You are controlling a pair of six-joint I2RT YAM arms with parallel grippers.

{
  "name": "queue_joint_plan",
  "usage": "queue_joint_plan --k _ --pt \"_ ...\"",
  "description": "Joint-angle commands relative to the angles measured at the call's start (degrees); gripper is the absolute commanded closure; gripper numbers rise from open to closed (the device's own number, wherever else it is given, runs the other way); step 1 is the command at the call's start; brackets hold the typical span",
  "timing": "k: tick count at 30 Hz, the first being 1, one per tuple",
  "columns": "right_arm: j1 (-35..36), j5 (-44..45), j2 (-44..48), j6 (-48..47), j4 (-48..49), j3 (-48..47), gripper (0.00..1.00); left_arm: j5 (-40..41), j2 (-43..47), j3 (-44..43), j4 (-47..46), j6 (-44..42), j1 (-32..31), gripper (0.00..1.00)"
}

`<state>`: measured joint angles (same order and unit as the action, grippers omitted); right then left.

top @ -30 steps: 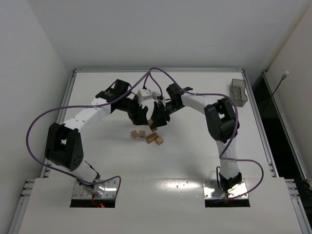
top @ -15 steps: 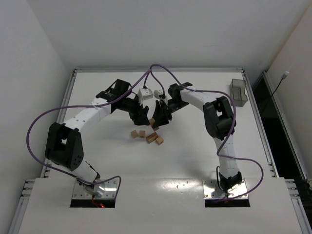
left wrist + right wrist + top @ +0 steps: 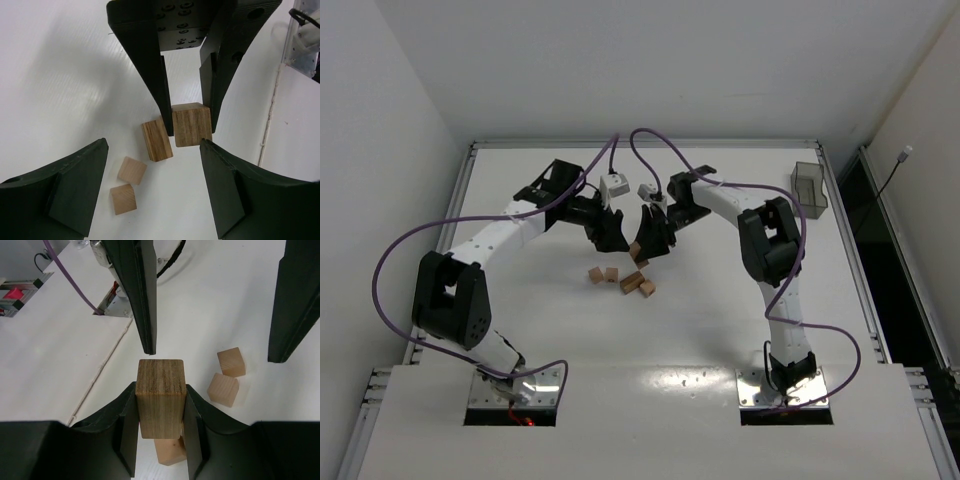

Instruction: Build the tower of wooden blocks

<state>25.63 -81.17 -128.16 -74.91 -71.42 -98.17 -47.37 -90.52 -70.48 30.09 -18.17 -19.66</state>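
Tan wooden block with dark end grain [image 3: 161, 390]: pinched on two sides by my right end effector [image 3: 160, 412], jaws narrow and flat against it. It sits upright in the grip, over the middle of the white bench [image 3: 720, 330], a little left of centre.

Short tan wooden brick [image 3: 156, 140]: on the bench just beside the held block, on its left in the left wrist view. Touching or not, I cannot tell.

Small light-brown wooden cube [image 3: 132, 170]: near the brick, further left and apart from it. A second light-brown cube [image 3: 123, 198] lies just beside the first, their corners close.

One more tan wooden piece [image 3: 647, 289]: in the top view, just right of the brick, on the near side of my right end effector.

My left end effector [image 3: 154, 145]: jaws wide, nothing between them. It faces the right end effector from the left, above the loose pieces. In the right wrist view its two black fingers [image 3: 142, 295] stand one just above, the other well to the upper right of the held block and apart from it.

Purple cables [image 3: 390, 260]: looping from both arms.

Translucent grey plastic bin [image 3: 808, 187]: far right corner of the bench, well apart from the blocks.
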Motion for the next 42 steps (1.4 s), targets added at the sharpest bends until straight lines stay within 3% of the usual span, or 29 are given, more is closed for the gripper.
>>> queue_joint_plan --k 1,17,23,30,42 --pt "-0.66 -10.24 -0.69 -4.36 -1.17 -3.86 1.0 -4.56 2.63 0.17 -2.22 0.85 0.76 0.29" --pt "-0.67 -10.24 -3.5 -5.42 -4.08 -6.86 1.0 -6.24 2.1 0.17 -2.22 1.39 0.76 0.37" --pt "-0.67 -10.24 -4.02 -5.94 -4.61 -7.39 1.0 -6.24 1.58 0.17 -2.22 1.39 0.76 0.37" --pt "-0.67 -10.24 -4.03 -7.0 -5.84 -8.97 1.0 -5.71 1.05 0.69 -3.37 2.53 0.76 0.28" --pt "-0.67 -10.24 -5.08 -7.53 -7.6 -10.54 1.0 -5.01 -0.01 0.69 -3.89 3.58 0.76 0.32"
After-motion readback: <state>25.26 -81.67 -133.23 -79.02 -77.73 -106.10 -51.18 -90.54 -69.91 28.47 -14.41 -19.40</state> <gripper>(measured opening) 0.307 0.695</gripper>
